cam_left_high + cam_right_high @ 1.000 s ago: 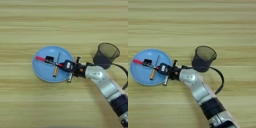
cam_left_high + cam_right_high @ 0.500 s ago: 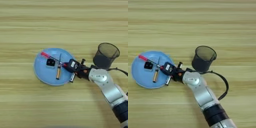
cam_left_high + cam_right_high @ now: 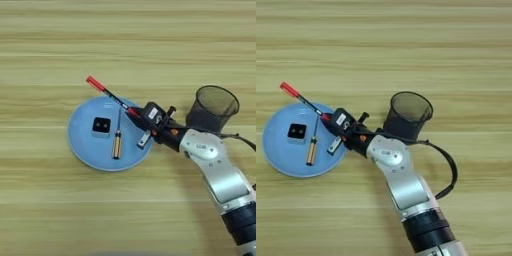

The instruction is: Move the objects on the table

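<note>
The hand (image 3: 141,121) sits over the right edge of a round blue plate (image 3: 85,150), its black fingers clamped on the near red end of the pen (image 3: 109,93). The pen slants up and to the left from that grip, its black middle crossing the plate's upper rim and its far red tip reaching past the plate over the bare desk (image 3: 60,45). Whether the far tip touches the wood cannot be told. Left of the hand, on the plate, lies a thin screwdriver-like tool (image 3: 117,140) with a yellowish handle, pointing up and down, and left of that sits the small black square block (image 3: 101,125) with its white rim, apart from the tool. Behind the hand, the silver forearm (image 3: 217,172) runs down toward the lower right, and a dark cable loops off it. The black wire-mesh cup (image 3: 212,108) stands upright on the desk to the right of the plate, close behind the wrist, and the wrist covers part of its lower wall. The right eye view shows the forearm further down to its black cuff (image 3: 426,227) and the whole loop of cable (image 3: 448,165), which the left eye view cuts off at its right edge; the left eye view shows more open desk to the left of the plate.
</note>
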